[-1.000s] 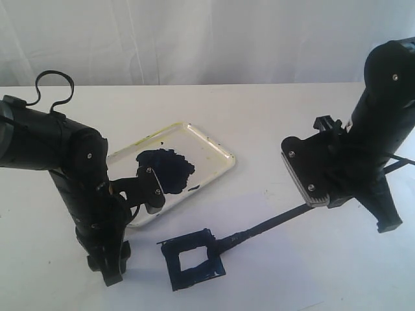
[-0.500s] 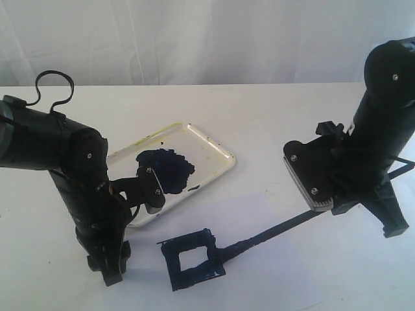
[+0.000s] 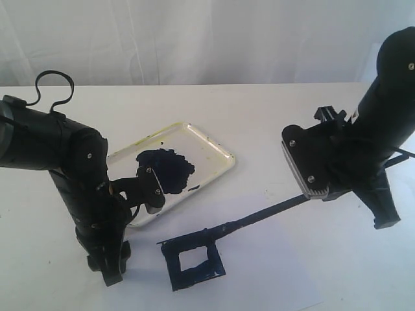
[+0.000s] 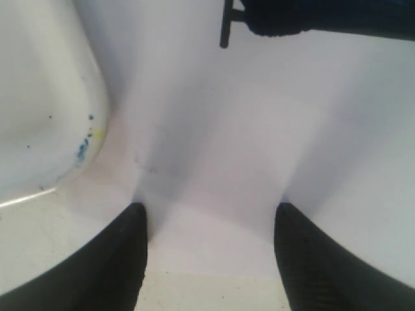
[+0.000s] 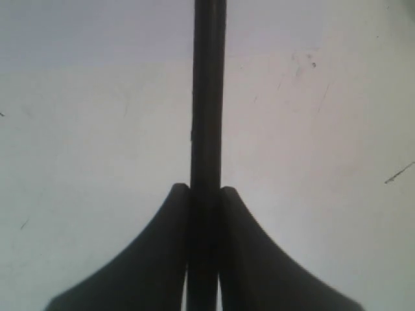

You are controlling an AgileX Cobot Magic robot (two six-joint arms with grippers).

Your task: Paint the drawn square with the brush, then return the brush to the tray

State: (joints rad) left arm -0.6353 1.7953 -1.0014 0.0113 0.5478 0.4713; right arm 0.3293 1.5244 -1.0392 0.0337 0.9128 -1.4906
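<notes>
One brush point(image 3: 259, 216) clamped in right pincer point(image 5: 204, 189), tip touching drawn square point(image 3: 192, 261)

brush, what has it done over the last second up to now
The brush, clamped in the right gripper, swung its tip from the drawn square's right side up to its far right corner in the exterior view, the right arm shifting with it. Nothing was grabbed or released. The left gripper stays open beside the tray; the square's middle is still white.

Left pincer point(image 4: 209, 214) spread wide; right pincer point(image 5: 204, 189) pinched nearly together.
</notes>
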